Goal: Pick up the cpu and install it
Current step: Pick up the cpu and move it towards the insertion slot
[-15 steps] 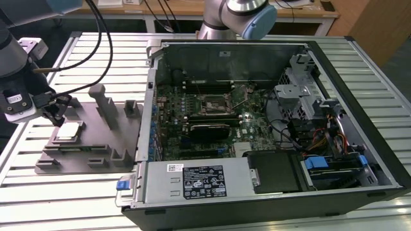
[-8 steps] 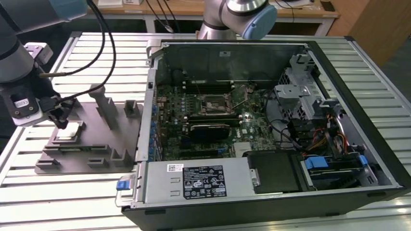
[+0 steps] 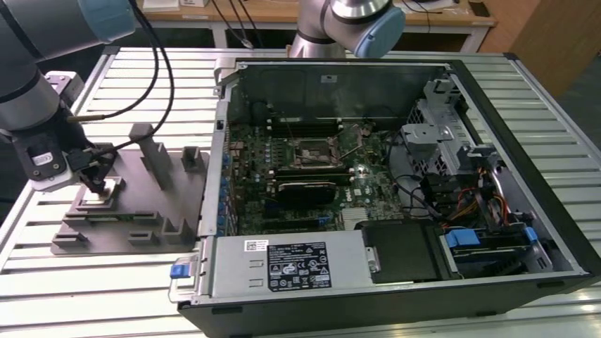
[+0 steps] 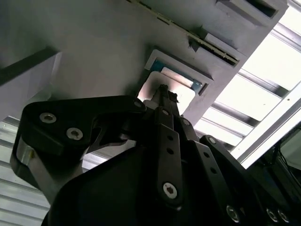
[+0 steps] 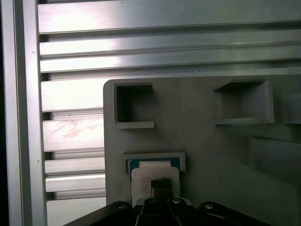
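I am looking at the cpu [image 3: 108, 192] lying flat in a shallow square pocket of the grey fixture [image 3: 141, 229], which is resting on the slatted counter [image 3: 56, 289] at the exterior view's left, well apart from the open computer case [image 3: 526, 141]. The gripper [image 3: 95, 186] is hanging straight over that pocket.

In both wrist views the fingers are looking pinched together into one narrow tip, with no gap that I can make out and nothing clasped between them. In the second wrist view the gripper [image 4: 162, 90] is sitting right at the cpu [image 4: 184, 96], on or just above its pale metal plate; I cannot tell whether it is touching. The first wrist view is giving the same reading, the gripper [image 5: 160, 182] over the cpu [image 5: 142, 181], framed by the pocket's rim.

I am judging the chip to be light, thin and stiff, with a smooth, slippery top and a delicate underside. The pocket walls are crowding its edges, so the flat top plate or two opposite rims are looking like the only sensible places to hold, keeping it level throughout.
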Controlling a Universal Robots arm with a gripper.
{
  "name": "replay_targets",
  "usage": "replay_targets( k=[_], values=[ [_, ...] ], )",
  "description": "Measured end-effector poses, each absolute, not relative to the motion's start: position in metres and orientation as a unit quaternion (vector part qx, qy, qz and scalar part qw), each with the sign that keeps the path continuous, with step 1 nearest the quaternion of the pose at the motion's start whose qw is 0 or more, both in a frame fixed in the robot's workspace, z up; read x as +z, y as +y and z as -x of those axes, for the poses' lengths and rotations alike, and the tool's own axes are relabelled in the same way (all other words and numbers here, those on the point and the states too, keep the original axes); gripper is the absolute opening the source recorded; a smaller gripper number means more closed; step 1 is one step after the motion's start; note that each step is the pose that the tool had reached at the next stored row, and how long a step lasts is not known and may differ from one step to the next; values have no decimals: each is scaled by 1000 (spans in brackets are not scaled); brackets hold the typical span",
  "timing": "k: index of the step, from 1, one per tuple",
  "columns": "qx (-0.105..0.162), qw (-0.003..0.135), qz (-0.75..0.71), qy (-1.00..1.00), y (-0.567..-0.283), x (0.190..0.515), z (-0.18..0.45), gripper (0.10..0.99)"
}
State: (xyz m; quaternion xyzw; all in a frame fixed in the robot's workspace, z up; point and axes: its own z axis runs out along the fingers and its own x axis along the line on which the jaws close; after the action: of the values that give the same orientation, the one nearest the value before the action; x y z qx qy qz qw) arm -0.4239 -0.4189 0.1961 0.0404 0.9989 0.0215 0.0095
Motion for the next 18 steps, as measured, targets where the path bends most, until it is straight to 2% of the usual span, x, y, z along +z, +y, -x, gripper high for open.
replay_targets(
  k=[9,10,11,12,13,15,16,18],
  values=[
    [21,9,-40,999,-419,195,424,114],
    [22,9,-40,999,-419,195,424,169],
    [22,9,-40,999,-419,195,424,169],
    [21,9,-40,999,-419,195,424,231],
    [22,9,-40,999,-419,195,424,231],
    [22,9,-40,999,-419,195,424,353],
    [22,9,-40,999,-419,195,424,353],
    [22,9,-40,999,-419,195,424,467]
  ],
)
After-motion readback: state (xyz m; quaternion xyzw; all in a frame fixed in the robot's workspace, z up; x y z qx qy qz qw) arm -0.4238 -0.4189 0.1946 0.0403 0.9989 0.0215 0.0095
